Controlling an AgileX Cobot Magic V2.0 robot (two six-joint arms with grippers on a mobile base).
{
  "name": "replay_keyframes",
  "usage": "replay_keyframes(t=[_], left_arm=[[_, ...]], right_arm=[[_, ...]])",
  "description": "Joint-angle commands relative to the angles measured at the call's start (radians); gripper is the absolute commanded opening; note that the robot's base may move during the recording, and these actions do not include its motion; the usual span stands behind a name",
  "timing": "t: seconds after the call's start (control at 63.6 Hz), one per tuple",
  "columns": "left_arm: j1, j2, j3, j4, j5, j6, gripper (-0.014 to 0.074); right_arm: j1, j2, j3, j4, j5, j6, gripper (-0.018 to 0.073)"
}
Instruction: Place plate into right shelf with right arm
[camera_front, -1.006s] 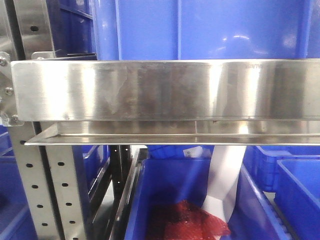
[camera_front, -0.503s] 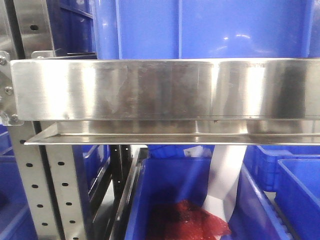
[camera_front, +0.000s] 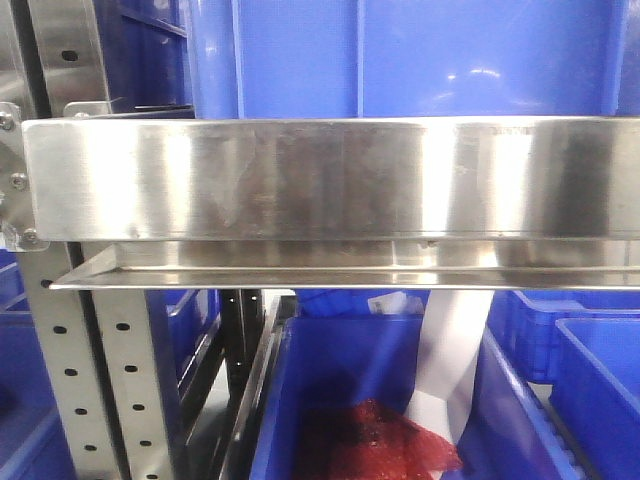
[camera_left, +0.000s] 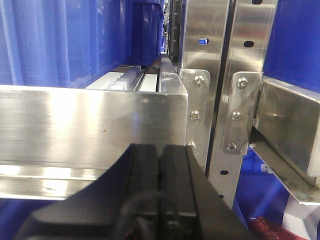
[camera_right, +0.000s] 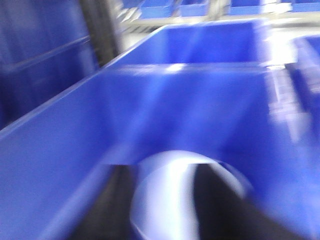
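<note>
Clearly the plate (camera_right: 175, 195) is pinched in the right gripper (camera_right: 165, 210), blurred, hanging over a blue bin (camera_right: 200, 100) of the right shelf (camera_front: 320, 180) ahead. Next, I judge: lower, then release. Left gripper (camera_left: 160, 165) is pressed together, empty.

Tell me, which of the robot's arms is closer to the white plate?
Right. The plate fills the bottom of the blurred right wrist view, at the right gripper, over a blue bin. The left gripper, shut, faces a steel rail; no plate there.
</note>
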Motion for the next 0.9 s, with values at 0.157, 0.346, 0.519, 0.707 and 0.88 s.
replay_keyframes(t=[0.157,0.346,0.519,0.707,0.88], left_arm=[[-0.002,-0.010,0.010,-0.008,-0.090,-0.007,-0.0128],[-0.002,-0.010,0.010,-0.008,-0.090,-0.007,-0.0128],[-0.002,-0.010,0.010,-0.008,-0.090,-0.007,-0.0128],[-0.002,-0.010,0.010,-0.008,-0.090,-0.007,-0.0128],[-0.002,-0.010,0.010,-0.008,-0.090,-0.007,-0.0128]], right_arm=[[-0.175,-0.178,-0.030,-0.004,0.184,-0.006,0.0055],[-0.178,-0.339,0.124,-0.002,0.206,-0.090,0.0055],[-0.178,-0.548,0.373,0.002,0.052,-0.092,0.0055],[-0.178,-0.799,0.631,0.002,-0.074,-0.092,0.0055],[-0.178,-1.008,0.787,0.002,-0.098,-0.092,0.0055]])
